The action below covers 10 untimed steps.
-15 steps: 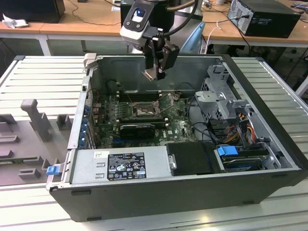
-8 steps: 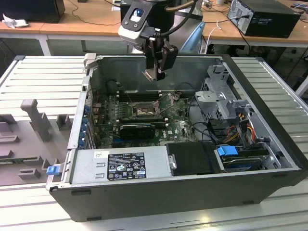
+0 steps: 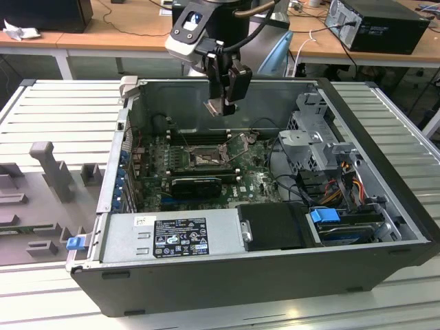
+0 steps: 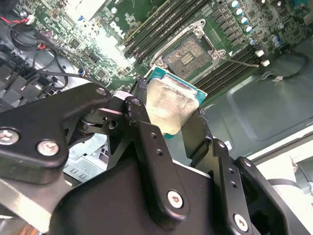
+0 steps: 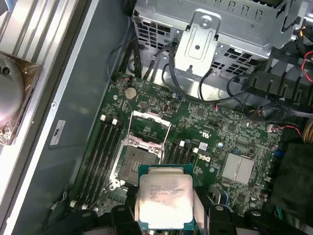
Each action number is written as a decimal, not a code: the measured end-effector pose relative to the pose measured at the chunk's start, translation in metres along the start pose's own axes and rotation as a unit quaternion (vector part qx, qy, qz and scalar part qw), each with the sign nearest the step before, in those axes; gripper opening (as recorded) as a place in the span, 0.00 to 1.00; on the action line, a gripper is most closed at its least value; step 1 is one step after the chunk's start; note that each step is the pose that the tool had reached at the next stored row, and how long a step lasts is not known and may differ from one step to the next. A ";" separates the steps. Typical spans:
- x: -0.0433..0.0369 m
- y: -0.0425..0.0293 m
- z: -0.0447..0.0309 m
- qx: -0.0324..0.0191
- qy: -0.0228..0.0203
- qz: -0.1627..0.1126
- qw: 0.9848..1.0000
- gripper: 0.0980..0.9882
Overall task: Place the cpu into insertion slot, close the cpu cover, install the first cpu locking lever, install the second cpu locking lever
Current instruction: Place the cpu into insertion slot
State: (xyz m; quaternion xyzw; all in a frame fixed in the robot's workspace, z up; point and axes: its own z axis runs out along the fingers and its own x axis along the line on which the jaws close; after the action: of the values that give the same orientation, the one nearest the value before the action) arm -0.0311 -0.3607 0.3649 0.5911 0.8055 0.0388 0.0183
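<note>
1. The black 2-fingered end effector (image 4: 171, 115) has its fingers (image 4: 142, 117) closed in on opposite edges of the small flat square cpu (image 5: 164, 196), which has a pale silver-grey metal face and a green rim. It grips the chip and nothing else.
2. In the exterior view the cpu (image 3: 214, 108) hangs in the end effector (image 3: 221, 104) above the open machine, well apart from the board below and touching nothing there.
3. Beneath it, the square black-rimmed insertion slot (image 5: 138, 156) of the green motherboard (image 5: 230, 132) shows its dark pin field bare, so step 1 of 4 is not yet done.
4. The thin silvery-grey metal cpu cover (image 5: 150, 119) appears swung up at one edge of the slot, leaving it open. I judge that closing it and setting the 2 locking levers remain.
5. Long black RAM slots (image 5: 105, 152) run alongside the slot.
6. Farthest out, the dark grey computer case (image 3: 275, 275) lies on its side on the pale ribbed counter (image 3: 55, 110).
</note>
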 end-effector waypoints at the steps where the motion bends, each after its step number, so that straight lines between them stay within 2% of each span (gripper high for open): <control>1: 0.0000 0.0000 0.0001 0.000 0.000 0.006 1.000 0.48; 5: 0.0000 0.0000 0.0005 -0.001 -0.003 0.030 1.000 0.48; 10: 0.0000 -0.0001 0.0014 -0.001 -0.006 0.070 0.998 0.48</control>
State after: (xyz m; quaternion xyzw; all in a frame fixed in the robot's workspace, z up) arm -0.0311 -0.3607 0.3635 0.6464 0.7618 0.0373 0.0209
